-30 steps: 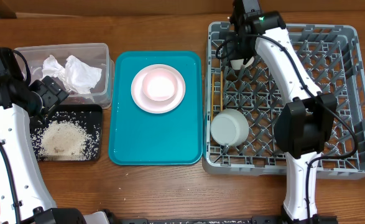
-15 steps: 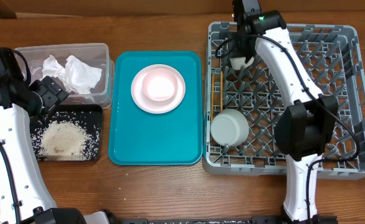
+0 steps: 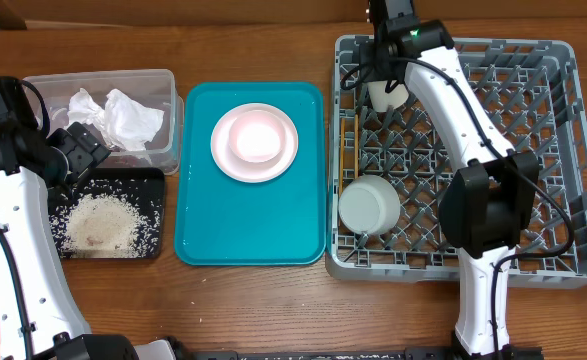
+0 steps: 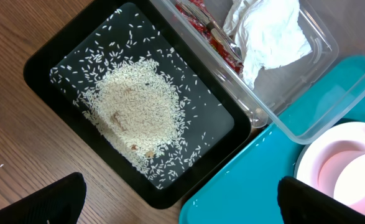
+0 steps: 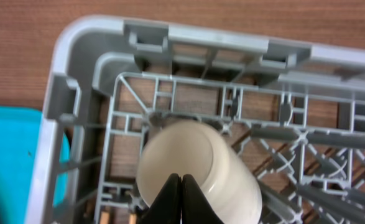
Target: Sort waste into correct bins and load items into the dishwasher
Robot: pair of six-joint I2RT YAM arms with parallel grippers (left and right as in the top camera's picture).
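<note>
likely wooden table (image 3: 273, 300), tub (image 3: 98, 74), black tray (image 3: 156, 180), teal tray (image 3: 243, 225), rack (image 3: 393, 268)

A brown wooden table (image 3: 263, 300) with visible grain fills the whole background.

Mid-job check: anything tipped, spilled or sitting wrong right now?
The small white cup looks tilted over on its side in the far left corner of the dish rack, not seated squarely among the pegs. Otherwise nothing stands out: the rice sits inside the black tray.
</note>
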